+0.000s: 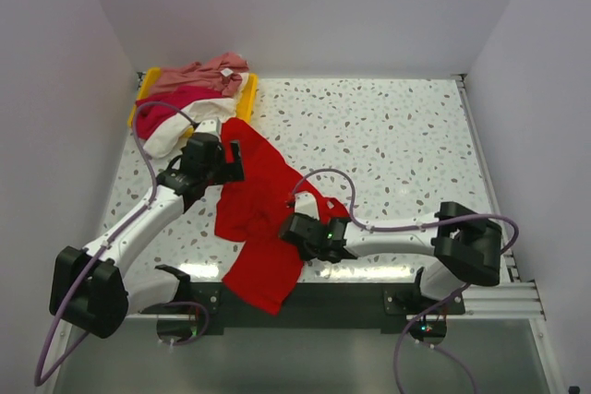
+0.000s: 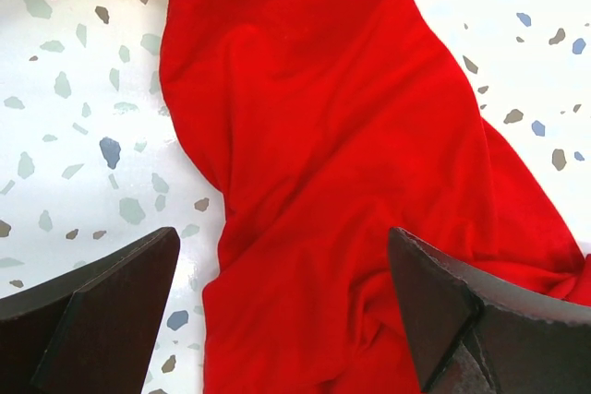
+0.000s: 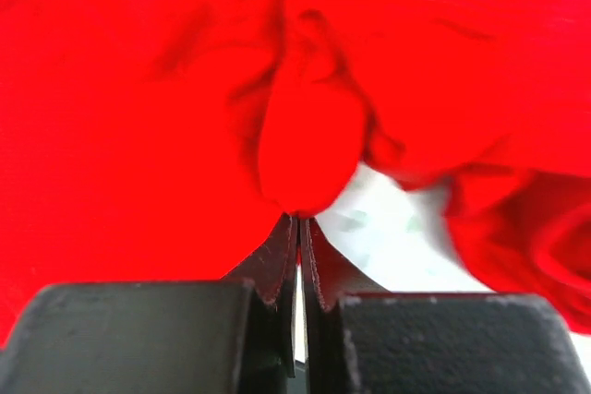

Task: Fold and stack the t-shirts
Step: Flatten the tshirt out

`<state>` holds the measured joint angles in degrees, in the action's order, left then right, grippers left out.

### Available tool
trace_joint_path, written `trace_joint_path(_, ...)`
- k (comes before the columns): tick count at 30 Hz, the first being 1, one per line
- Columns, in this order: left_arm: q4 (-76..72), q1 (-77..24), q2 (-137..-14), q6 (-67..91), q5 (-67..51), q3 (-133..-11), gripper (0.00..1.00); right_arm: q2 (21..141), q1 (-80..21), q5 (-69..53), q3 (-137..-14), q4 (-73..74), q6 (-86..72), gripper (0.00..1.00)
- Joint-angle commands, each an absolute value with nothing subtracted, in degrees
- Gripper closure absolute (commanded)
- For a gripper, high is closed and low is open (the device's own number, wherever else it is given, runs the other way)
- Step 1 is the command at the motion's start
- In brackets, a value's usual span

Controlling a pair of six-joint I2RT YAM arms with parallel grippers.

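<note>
The bright red t-shirt [image 1: 259,200] lies crumpled on the speckled table, and its lower end hangs over the near edge. My right gripper [image 1: 288,227] is shut on a bunched fold of it, and in the right wrist view the red cloth [image 3: 305,154] is pinched at the tips of the gripper [image 3: 300,219]. My left gripper [image 1: 233,160] hovers open over the shirt's upper part, with the cloth [image 2: 323,136] lying loose between the spread jaws of the gripper [image 2: 282,237]. The dusty pink [image 1: 205,75], crimson-magenta [image 1: 177,104] and cream-white [image 1: 168,138] t-shirts sit heaped at the back left.
A shallow yellow tray [image 1: 248,94] holds the heap of shirts in the back left corner. White walls close in the table on three sides. A metal rail [image 1: 485,163] runs along the right edge.
</note>
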<state>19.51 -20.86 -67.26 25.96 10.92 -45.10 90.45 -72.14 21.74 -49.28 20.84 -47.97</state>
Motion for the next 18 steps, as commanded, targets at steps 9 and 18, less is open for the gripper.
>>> trace_joint_path(9,18.55,-20.92,-65.92,23.82,10.02,-45.26,0.00,68.83,-47.31,33.13,-52.02,33.05,-37.80,1.00)
trace_joint_path(18,17.49,-26.10,-68.47,24.34,10.20,-43.86,0.00,71.44,-23.23,31.64,-58.17,31.03,-28.66,1.00)
